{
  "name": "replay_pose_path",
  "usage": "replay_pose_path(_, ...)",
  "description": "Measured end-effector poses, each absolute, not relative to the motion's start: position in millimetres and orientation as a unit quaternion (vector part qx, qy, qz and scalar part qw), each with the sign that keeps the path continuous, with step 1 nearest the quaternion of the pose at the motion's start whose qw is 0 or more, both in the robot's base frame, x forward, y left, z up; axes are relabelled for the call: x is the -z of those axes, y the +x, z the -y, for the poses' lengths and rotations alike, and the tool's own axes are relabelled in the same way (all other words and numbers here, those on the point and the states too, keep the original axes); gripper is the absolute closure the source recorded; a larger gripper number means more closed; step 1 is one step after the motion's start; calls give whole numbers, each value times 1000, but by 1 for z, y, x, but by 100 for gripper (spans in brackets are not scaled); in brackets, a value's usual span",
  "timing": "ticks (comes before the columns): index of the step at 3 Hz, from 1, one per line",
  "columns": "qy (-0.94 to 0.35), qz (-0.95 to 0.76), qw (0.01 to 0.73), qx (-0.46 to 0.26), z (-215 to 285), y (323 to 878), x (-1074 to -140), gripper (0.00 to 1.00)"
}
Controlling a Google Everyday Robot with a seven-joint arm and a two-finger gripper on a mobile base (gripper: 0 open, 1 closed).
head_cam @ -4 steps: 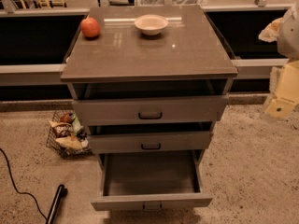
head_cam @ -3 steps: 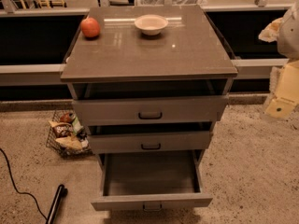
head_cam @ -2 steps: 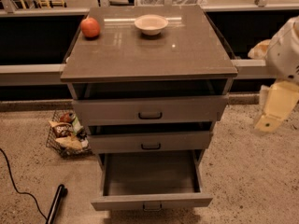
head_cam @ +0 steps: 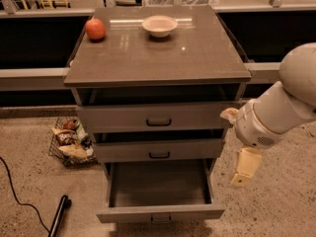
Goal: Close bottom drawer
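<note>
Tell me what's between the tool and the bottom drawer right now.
Only speckled floor. In the camera view the tool hangs just right of the pulled-out bottom drawer, and no object sits in the gap.

Smooth plastic gripper (head_cam: pixel 245 169) right of matt metal bottom drawer (head_cam: pixel 160 214).

Grey bottom drawer (head_cam: pixel 159 185), small dark centre handle, pulled far out, level; pincer (head_cam: pixel 245 169) near its right side, apart.

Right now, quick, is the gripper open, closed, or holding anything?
The cream gripper: fully open; it hangs right of the pulled-out grey metal bottom drawer, touching nothing.
</note>
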State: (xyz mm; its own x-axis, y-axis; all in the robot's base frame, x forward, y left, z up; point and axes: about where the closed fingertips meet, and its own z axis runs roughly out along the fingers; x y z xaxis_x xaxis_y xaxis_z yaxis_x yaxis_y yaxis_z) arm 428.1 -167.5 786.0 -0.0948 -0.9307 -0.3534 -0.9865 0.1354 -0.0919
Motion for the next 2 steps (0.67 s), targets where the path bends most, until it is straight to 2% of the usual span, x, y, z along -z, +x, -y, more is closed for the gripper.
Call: replay_pose_path(2,-654,-739,145,-75,167,428,-777,0)
